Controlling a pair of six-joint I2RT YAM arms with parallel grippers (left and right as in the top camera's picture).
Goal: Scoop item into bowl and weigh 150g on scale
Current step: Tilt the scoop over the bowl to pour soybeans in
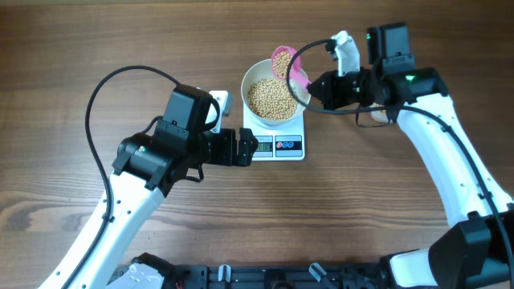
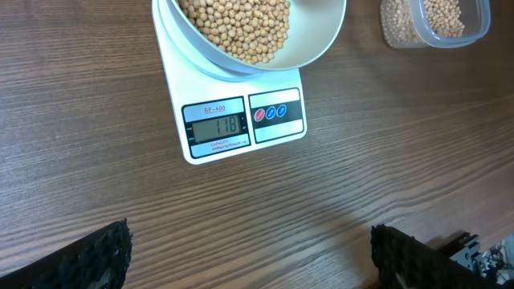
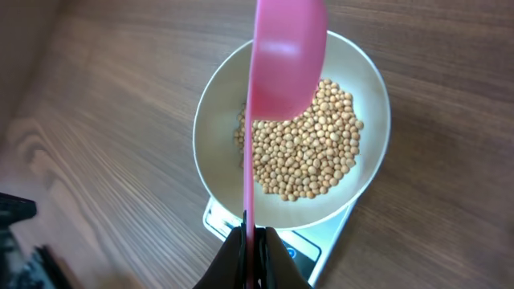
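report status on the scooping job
Right end effector shut on pink scoop of beans above bowl. Left end effector open by scale reading 118. Nothing blocking.

Plastic scoop [image 3: 285, 64], glossy bowl [image 3: 215, 122], wooden table [image 3: 120, 96]

Beans [image 2: 237, 28] in bowl [image 2: 320, 46] on scale [image 2: 237, 85]

The only legible markings are on the scale [image 2: 183, 84], seen through my left wrist camera. Its LCD display [image 2: 218, 124] reads 118. A small red label directly above the display reads SF-400. A line of red print below the display is too small to read. The dark button panel [image 2: 276, 112] has round red and blue buttons, but their symbols cannot be made out. In the overhead view the display digits are too small to read.
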